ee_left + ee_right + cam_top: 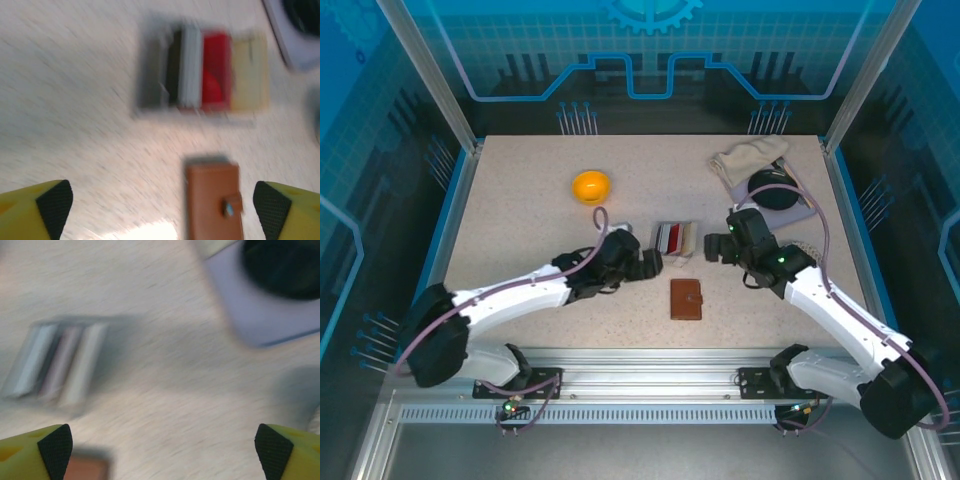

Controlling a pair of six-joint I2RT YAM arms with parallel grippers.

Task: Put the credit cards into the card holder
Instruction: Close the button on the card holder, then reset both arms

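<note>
Item 1. Left gripper [162, 210]: yellow fingers with black pads [52, 205] at the two bottom corners of the left wrist view, spread wide. In the top view it [650, 263] sits just left of the tray, well above the table [520, 220].

Item 2. Right gripper [164, 450]: same yellow fingers and black pads [274, 449], also spread wide. In the top view it [718, 246] is just right of the tray, facing the left gripper across it.

Item 3. Card holder [686, 299]: reddish-brown leather, closed, lying flat on the table. It is on the near side of the tray and apart from it, close to both grippers but touching neither. The left wrist view shows it [214, 200] with a tab and a metal snap at one long edge. A brown corner of it [87, 469] shows at the bottom of the right wrist view.

Item 4. Credit cards [670, 238]: all inside the tray [697, 240], a clear grey box at mid-table. The blurred left wrist view shows the cards [200, 70] as strips side by side, black, white, then red. A beige strip at the far end is too blurred to tell whether it is a card or part of the tray.

Item 5. Orange bowl [591, 186]: far left of centre, well apart from the tray.

Item 6. Beige cloth [748, 158]: far right corner, bunched beside a black round object [770, 188] that sits on a pale flat pad [260, 325].
</note>
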